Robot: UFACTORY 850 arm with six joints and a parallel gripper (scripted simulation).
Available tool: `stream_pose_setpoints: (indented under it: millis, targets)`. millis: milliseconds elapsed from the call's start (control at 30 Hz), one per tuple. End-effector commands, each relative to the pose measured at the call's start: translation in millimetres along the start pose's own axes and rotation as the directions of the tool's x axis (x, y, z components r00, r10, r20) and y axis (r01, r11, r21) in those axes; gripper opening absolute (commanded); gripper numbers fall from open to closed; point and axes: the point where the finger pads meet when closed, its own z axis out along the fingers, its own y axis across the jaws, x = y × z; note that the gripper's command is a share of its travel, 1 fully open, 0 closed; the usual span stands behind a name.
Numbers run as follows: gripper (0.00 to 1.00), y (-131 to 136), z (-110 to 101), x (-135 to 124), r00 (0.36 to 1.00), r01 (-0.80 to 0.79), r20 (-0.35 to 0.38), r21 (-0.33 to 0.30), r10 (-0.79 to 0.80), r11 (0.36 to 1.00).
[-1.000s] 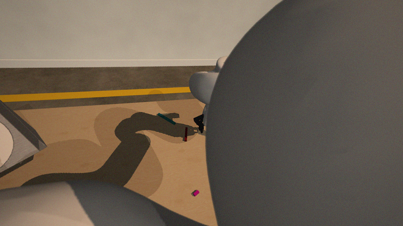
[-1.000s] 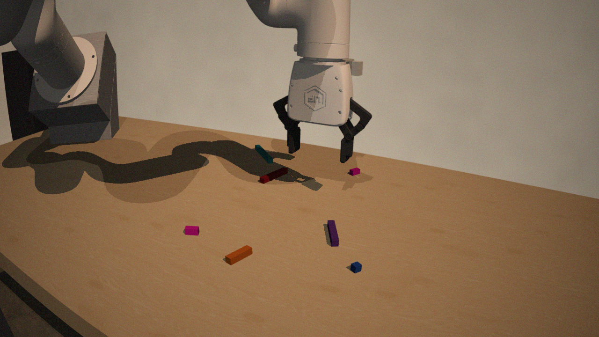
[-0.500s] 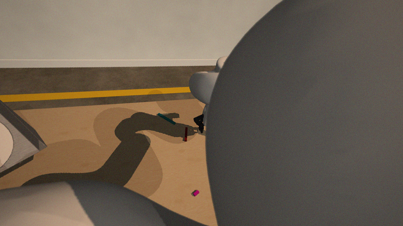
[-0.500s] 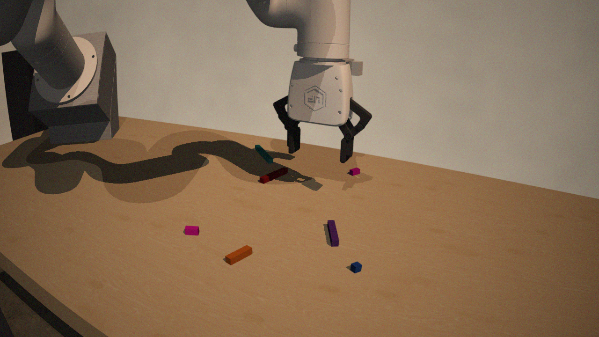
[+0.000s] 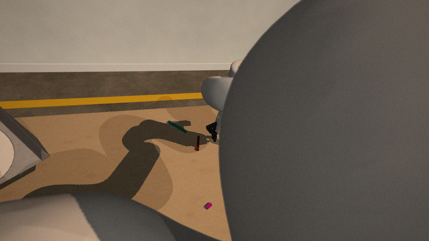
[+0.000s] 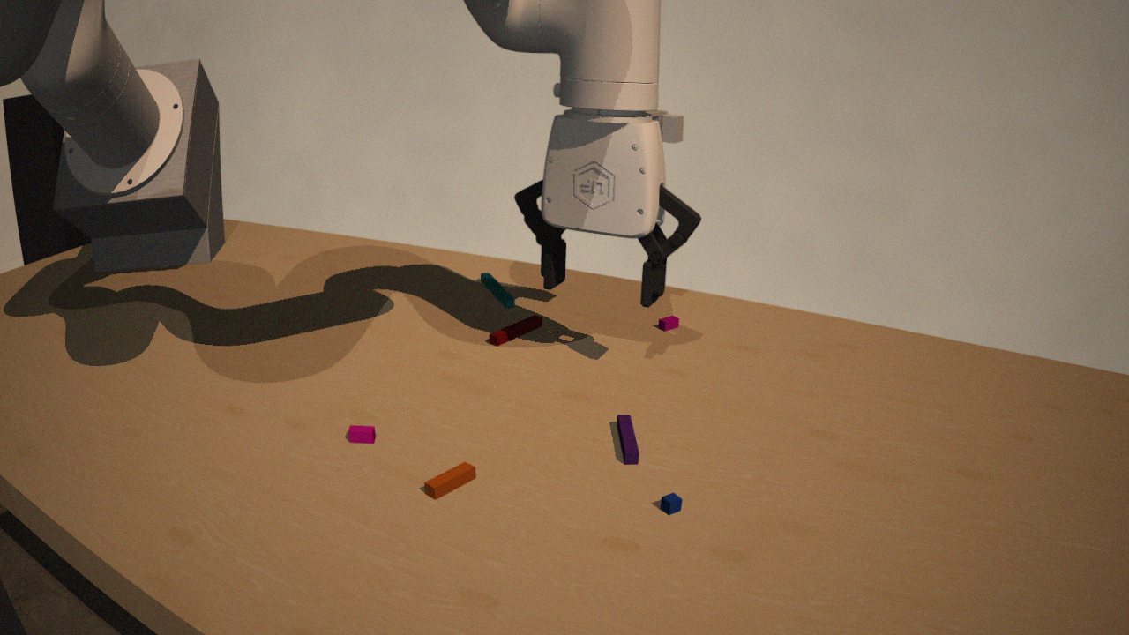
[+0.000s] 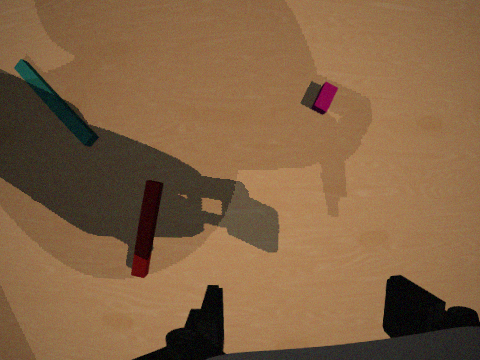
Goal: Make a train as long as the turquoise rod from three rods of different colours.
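- Exterior view: turquoise rod [image 5: 177, 126] [image 6: 497, 289] [image 7: 56, 103] lies far on the bench [image 5: 83, 172] [image 6: 276, 536] [image 7: 280, 310], near the red rod [image 5: 198, 143] [image 6: 515, 330] [image 7: 147, 229].
- Purple rod [image 6: 627, 438], blue rod [image 6: 670, 504] and orange rod [image 6: 450, 480] lie apart, nearer.
- Magenta rods [image 6: 361, 434] sit left and far right.
- Hand [image 6: 601, 295] [image 7: 307, 309] hangs above, released; the top view seems largely blocked.

Exterior view: on my table [image 5: 191, 178] [image 6: 868, 513] [image 7: 290, 300], above centre, I see one rod [image 5: 177, 126] [image 6: 497, 290] [image 7: 57, 102] behind a second rod [image 5: 198, 143] [image 6: 515, 330] [image 7: 147, 227], a third rod [image 6: 669, 323] [image 7: 326, 97] right; lower left, a fourth rod [image 5: 208, 205] [image 6: 361, 434]; lower centre, a fifth rod [image 6: 450, 480]; rightward, a sixth rod [image 6: 627, 438] behind a seventh rod [image 6: 670, 504].
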Motion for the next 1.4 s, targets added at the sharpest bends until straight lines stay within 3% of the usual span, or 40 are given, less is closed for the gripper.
stream_pose_setpoints:
  millis: [0,300,567,800,867,933,1033,1367]
  targets:
    - [1.00,0,-1,-1,1.000,0.019,-0.001,-0.001,-0.019,1.000]
    - [1.00,-6,0,-8,0.974,0.225,0.001,-0.002,-0.225,0.974]
    - [1.00,-17,0,-20,0.846,0.533,0.002,-0.001,-0.533,0.846]
    - [1.00,-25,0,-29,0.675,0.738,0.003,-0.001,-0.738,0.675]
    - [1.00,-25,0,-29,0.675,0.738,0.003,-0.001,-0.738,0.675]
    - [1.00,-30,0,-33,0.569,0.823,0.003,0.000,-0.823,0.569]
    - [1.00,-33,1,-36,0.498,0.867,0.003,0.000,-0.867,0.498]
    - [1.00,-46,1,-49,0.136,0.991,0.003,0.001,-0.991,0.136]
